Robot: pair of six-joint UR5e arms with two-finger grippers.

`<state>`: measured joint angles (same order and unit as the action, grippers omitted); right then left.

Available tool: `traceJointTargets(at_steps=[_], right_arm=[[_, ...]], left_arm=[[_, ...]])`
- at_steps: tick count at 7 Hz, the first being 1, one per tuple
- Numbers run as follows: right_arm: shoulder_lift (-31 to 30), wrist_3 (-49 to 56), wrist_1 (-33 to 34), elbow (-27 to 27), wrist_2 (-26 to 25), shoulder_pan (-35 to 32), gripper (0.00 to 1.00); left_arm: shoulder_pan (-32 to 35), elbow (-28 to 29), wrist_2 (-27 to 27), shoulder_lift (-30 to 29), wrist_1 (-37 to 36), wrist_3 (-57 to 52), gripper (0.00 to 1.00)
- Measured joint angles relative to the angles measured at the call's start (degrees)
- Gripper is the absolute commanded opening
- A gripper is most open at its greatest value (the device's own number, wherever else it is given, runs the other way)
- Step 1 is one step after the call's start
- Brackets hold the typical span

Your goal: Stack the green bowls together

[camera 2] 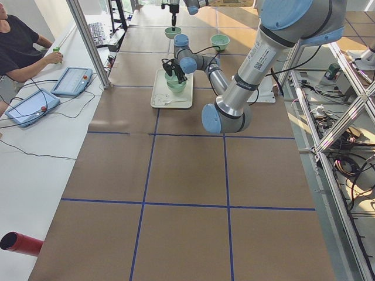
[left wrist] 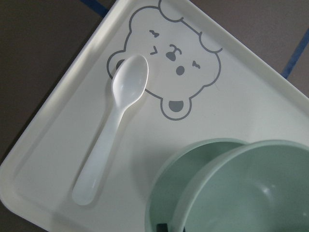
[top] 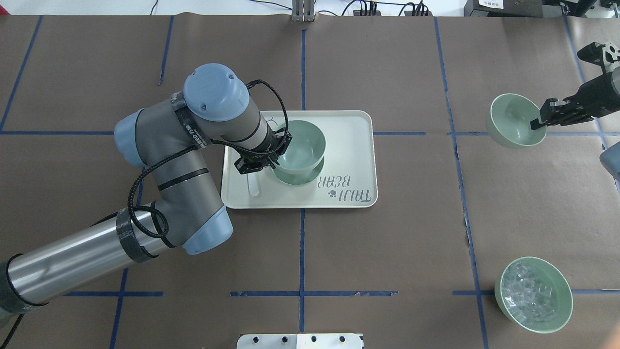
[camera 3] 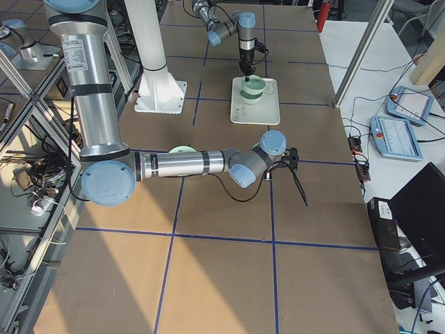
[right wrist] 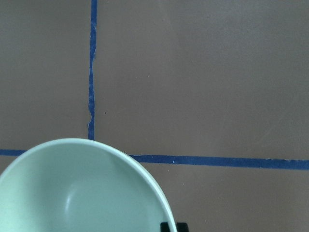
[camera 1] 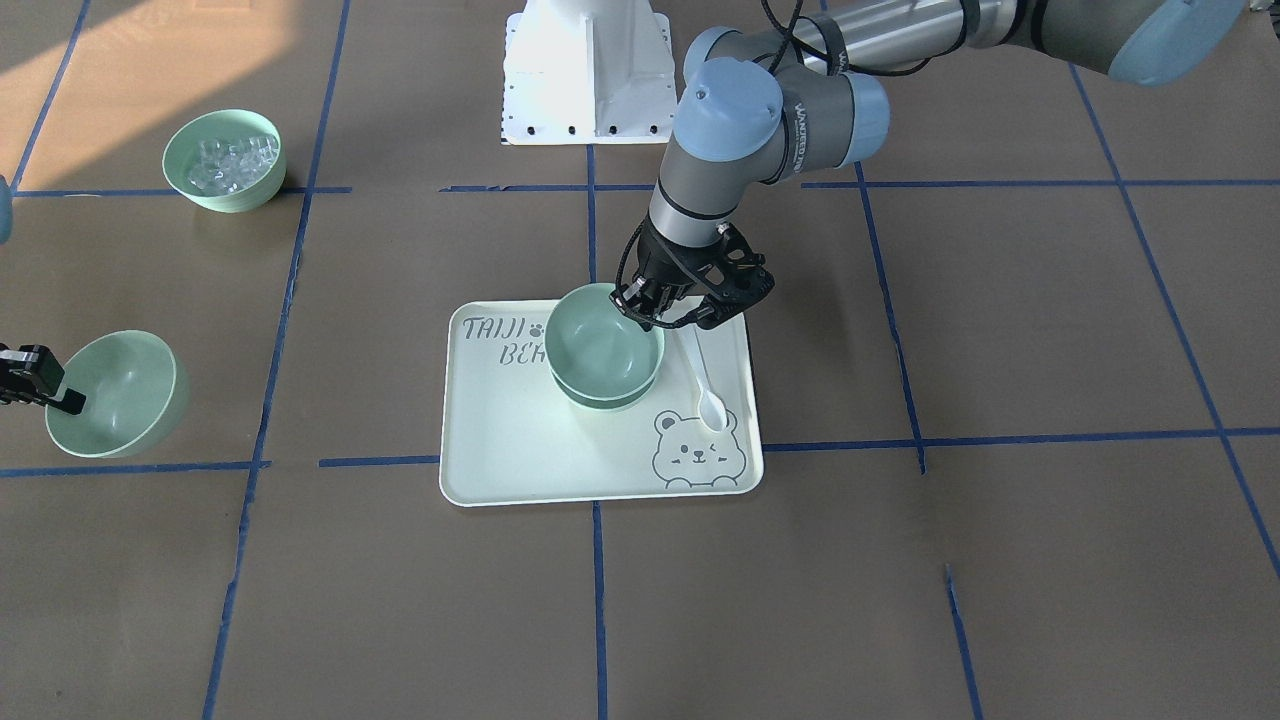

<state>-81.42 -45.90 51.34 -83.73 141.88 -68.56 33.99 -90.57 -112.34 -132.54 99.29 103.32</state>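
Centre frame: the left gripper (camera 1: 668, 312) clamps the rim of the upper green bowl (camera 1: 600, 345), nested slightly offset in the lower green bowl (camera 1: 600, 399) on the tray (camera 1: 510, 440). Upper right of the overhead view: the right gripper (top: 540, 121) pinches the rim of the third green bowl (top: 511, 121). Stacking it is left to do.

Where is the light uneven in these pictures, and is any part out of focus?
Exterior front-facing: a sunlit patch on the table at top left. Exterior right: the near table glows orange, the far part is duller. Left wrist: the spoon is sharp, the top bowl slightly soft. Overhead: glare on the left arm's metal tube.
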Motion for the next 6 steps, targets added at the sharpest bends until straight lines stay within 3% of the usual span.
traceJointTargets(at_steps=[2, 4, 6], right_arm=[[1.45, -0.59, 1.69, -0.83, 0.81, -0.18, 0.0], [4.45, -5.14, 3.28, -2.18, 1.16, -0.05, 0.0], [10.11, -11.11, 5.8, -2.91, 0.88, 2.28, 0.0]], left_arm=[[0.02, -1.31, 0.92, 0.37, 0.01, -1.19, 1.0], [1.3, -6.12, 1.09, 3.58, -0.83, -3.45, 1.0], [5.95, -9.9, 0.47, 5.35, -5.92, -10.96, 1.0]])
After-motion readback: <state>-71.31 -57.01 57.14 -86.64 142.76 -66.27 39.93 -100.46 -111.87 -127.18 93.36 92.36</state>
